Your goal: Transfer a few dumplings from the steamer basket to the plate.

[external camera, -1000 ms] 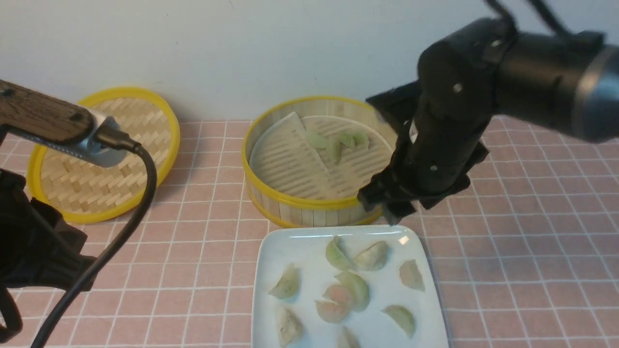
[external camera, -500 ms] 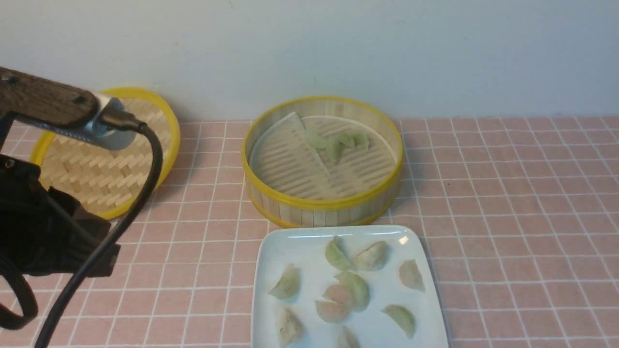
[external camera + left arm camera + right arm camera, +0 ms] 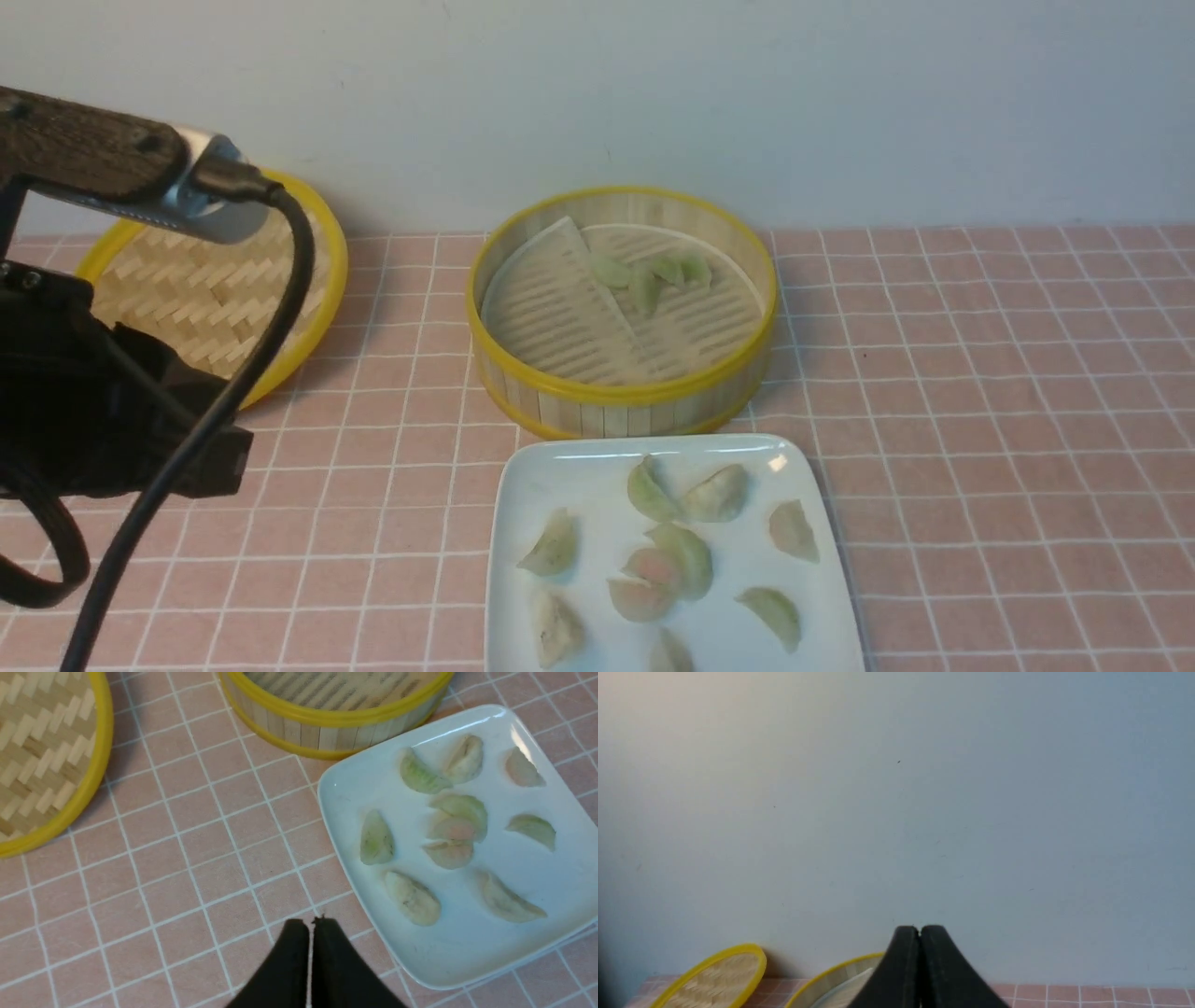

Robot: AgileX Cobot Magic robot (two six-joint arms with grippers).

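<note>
The steamer basket [image 3: 618, 394] stands at the table's middle with a small cluster of pale green dumplings [image 3: 653, 273] on its slatted floor. The white square plate [image 3: 560, 478] lies right in front of it and holds several dumplings [image 3: 686, 555], green, whitish and pinkish. My left gripper [image 3: 310, 921] is shut and empty, above the pink tiles just left of the plate [image 3: 467, 947], with the basket wall [image 3: 327, 735] beyond. My right gripper [image 3: 920, 928] is shut and empty, raised and facing the wall; the basket rim [image 3: 831, 970] shows below it. The right arm is out of the front view.
The flat woven lid [image 3: 224, 280] with a yellow rim lies at the back left, partly behind my left arm [image 3: 103, 429] and its cable. A pale wall runs close behind the basket. Pink tiled surface lies right of the basket and plate.
The right arm, which hung over the basket's right side and the plate's back edge, has lifted out of the front view. The left arm has risen and shifted a little right.
</note>
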